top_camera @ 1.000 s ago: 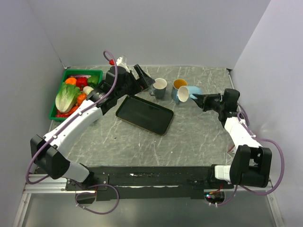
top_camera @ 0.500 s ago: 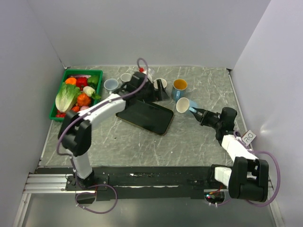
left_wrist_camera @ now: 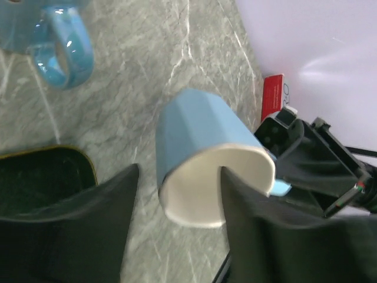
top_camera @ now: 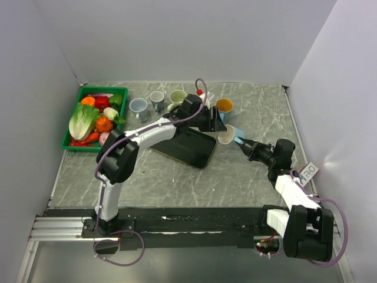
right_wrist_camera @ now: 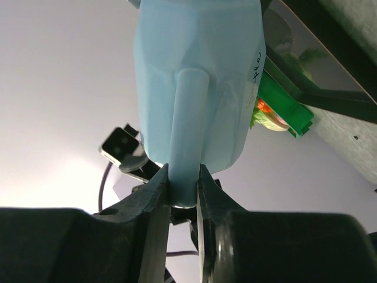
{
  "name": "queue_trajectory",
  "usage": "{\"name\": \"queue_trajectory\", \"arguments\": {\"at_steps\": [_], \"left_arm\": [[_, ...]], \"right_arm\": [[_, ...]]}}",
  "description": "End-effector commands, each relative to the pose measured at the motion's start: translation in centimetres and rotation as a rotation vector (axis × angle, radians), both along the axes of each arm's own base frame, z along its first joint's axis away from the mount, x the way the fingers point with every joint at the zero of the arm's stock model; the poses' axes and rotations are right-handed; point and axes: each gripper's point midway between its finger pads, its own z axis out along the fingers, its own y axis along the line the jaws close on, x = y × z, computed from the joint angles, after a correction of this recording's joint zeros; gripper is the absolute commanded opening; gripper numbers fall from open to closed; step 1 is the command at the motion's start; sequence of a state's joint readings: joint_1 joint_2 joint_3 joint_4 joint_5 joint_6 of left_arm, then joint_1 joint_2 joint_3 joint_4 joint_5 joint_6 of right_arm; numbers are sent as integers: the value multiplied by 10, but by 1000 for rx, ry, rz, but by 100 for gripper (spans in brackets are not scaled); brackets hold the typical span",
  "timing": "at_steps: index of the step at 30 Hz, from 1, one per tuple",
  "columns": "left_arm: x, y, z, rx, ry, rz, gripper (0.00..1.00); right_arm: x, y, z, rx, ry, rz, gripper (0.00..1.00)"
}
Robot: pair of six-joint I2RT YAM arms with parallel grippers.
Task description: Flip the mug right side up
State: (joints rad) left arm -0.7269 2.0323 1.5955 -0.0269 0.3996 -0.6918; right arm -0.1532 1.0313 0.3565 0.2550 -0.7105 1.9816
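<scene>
The light blue mug [top_camera: 227, 135], white inside, is held off the table and lies tilted on its side, its mouth facing left. My right gripper [top_camera: 242, 142] is shut on its handle; in the right wrist view the fingers [right_wrist_camera: 184, 177] pinch the handle below the mug's body [right_wrist_camera: 200, 71]. My left gripper [top_camera: 221, 127] is open at the mug's mouth. In the left wrist view [left_wrist_camera: 179, 177] one finger is inside the mug [left_wrist_camera: 200, 135] and the other stands outside it, with a gap between.
A black tray [top_camera: 179, 144] lies just left of the mug. A blue mug with an orange inside [top_camera: 223, 108] stands behind it. Three more mugs [top_camera: 157, 99] stand at the back. A green basket of vegetables [top_camera: 94, 115] is at the far left.
My left gripper has swung right from the grey mugs to the light blue mug's mouth. My right gripper has carried the mug nearer and lower.
</scene>
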Motion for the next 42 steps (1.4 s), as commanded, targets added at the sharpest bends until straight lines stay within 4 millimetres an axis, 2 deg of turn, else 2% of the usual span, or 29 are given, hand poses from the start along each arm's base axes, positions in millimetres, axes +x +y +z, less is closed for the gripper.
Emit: {"name": "queue_trajectory", "arguments": {"at_steps": [1,5,6,8,9,10,12,13,14,16,17,19,20,24,25,27,28,29,30,31,33,34,36,37,39,40,41,42], "left_arm": [[1,-19,-1,-20,-36,-41,53],[2,-24,-9,-2,-43,-37,38],[2,-26,-10,1,-47,-37,30],[0,-27,-18,31,-33,-40,19],[2,-27,-20,41,-33,-35,6],[2,-28,-24,55,-30,-34,1],[3,-30,-29,95,-7,-31,1],[4,-28,-30,113,-6,-21,1],[5,-29,-24,116,-18,-13,1],[7,-24,-25,157,-25,20,1],[8,-22,-22,164,-33,32,1],[10,-17,-19,188,-41,53,1],[11,-16,-16,194,-45,58,1],[12,-17,-6,208,-63,64,1],[12,-19,0,207,-72,65,1],[11,-17,-4,244,-72,71,1],[13,-18,1,246,-80,72,1],[10,-16,-7,282,-63,75,1],[10,-15,-8,296,-62,72,1],[11,-16,-1,295,-69,76,1],[8,-11,-8,333,-42,76,1],[10,-12,0,329,-46,81,1],[6,-7,-4,369,-16,81,1],[8,-9,2,363,-23,80,1],[3,-4,4,383,-15,65,1],[2,-4,8,383,-17,57,1],[-1,-1,9,389,-14,50,1],[-4,1,10,398,-14,41,1]], "right_arm": [[0,4,45,97,-107,15,0],[-2,5,42,93,-103,21,0],[-3,5,41,91,-101,25,0],[-3,6,38,82,-98,30,0],[-3,7,37,76,-100,37,0],[-3,7,34,70,-94,44,0],[-4,8,28,49,-85,59,2],[-6,10,24,21,-85,75,7],[-5,10,27,2,-90,83,20],[-8,11,19,-55,-67,108,33],[-5,9,24,-83,-77,111,43],[-8,10,14,-166,-56,147,52],[-6,7,15,-207,-42,146,55],[-19,4,-2,-342,1,224,58],[-22,4,-3,-410,-32,260,58],[-27,-3,-11,-508,-27,274,60],[-22,-8,-5,-640,-129,319,60],[-28,-13,-9,-707,-108,357,60],[-24,-20,-11,-791,-113,379,61],[-15,-29,1,-963,-221,437,60],[-18,-39,-1,-1109,-207,511,59],[-15,-44,4,-1220,-275,560,59],[-10,-43,22,-1372,-330,584,59],[-7,-36,28,-1469,-399,632,59],[-3,-25,35,-1535,-480,662,60],[-3,-17,35,-1577,-554,721,60],[-7,-2,35,-1603,-613,778,60],[-8,3,34,-1638,-639,808,61]]}}
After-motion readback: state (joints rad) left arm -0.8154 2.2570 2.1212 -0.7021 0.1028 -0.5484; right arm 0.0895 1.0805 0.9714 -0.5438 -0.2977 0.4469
